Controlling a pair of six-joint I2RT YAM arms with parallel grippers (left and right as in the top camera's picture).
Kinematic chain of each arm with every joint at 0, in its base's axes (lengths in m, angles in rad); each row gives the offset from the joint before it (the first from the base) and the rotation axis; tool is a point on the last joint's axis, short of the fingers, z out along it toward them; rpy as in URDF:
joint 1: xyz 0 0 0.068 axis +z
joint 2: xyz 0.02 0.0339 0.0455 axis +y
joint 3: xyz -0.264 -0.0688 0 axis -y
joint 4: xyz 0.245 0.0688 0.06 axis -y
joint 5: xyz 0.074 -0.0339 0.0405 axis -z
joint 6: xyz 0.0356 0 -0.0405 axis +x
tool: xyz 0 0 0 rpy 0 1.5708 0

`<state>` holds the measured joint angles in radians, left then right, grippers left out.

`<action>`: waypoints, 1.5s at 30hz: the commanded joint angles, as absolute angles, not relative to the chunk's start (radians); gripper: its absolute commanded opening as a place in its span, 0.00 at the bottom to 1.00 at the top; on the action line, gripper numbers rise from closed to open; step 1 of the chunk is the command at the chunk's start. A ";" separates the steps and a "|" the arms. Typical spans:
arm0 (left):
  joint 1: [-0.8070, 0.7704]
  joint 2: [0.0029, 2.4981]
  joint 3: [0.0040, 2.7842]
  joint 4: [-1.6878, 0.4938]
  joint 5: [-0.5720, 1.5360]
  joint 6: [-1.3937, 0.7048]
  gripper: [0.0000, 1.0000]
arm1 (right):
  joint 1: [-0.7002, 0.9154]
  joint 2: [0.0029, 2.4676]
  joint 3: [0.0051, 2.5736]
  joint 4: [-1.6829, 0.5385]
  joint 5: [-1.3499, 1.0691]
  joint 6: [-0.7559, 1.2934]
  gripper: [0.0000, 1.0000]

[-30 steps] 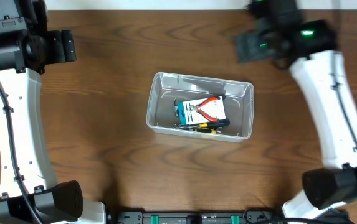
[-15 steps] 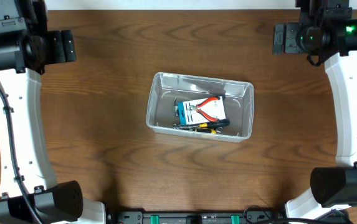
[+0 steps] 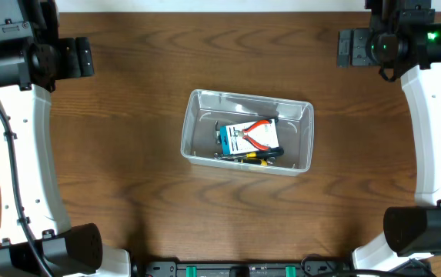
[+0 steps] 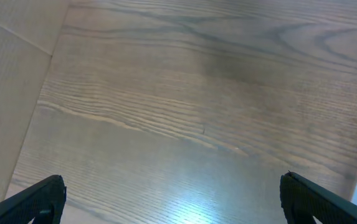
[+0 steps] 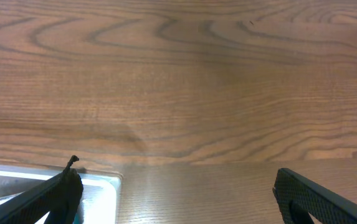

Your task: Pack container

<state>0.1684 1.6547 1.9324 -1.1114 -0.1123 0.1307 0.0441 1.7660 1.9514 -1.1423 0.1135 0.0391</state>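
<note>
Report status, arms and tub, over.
Left gripper open, empty. Right gripper open, empty. Container mid-table, box and red pliers inside. Nothing blocking it.

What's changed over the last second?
The right arm swung its tool outward, away from the container, then held. Nothing was grasped or released. The left arm, the container and the items inside stayed put.

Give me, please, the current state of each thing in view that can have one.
container, upright, open-topped, holding a box and tools.
box, lying flat inside the container.
pliers, lying on top of the box.
yellow-and-black tool, lying inside along the container's near wall.
left end effector, open, holding nothing.
right end effector, open, holding nothing.
</note>
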 commanded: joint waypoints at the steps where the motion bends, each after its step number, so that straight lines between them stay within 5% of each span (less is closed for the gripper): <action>1: 0.173 1.647 1.943 -1.113 -0.117 0.125 0.98 | 0.038 1.743 1.954 -1.146 0.124 0.052 0.99; 15: 0.173 1.647 1.943 -1.113 -0.117 0.125 0.98 | 0.043 1.227 1.819 -1.075 0.221 -0.062 0.99; 31: 0.173 1.647 1.943 -1.113 -0.117 0.125 0.98 | 0.039 0.373 0.694 -0.350 0.129 -0.061 0.99; 45: 0.173 1.647 1.943 -1.113 -0.117 0.125 0.98 | 0.038 0.047 0.195 -0.159 0.007 -0.006 0.99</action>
<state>0.1684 1.6547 1.9324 -1.1114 -0.1120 0.1307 0.0441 0.0887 0.2516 -0.1871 0.0376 -0.0475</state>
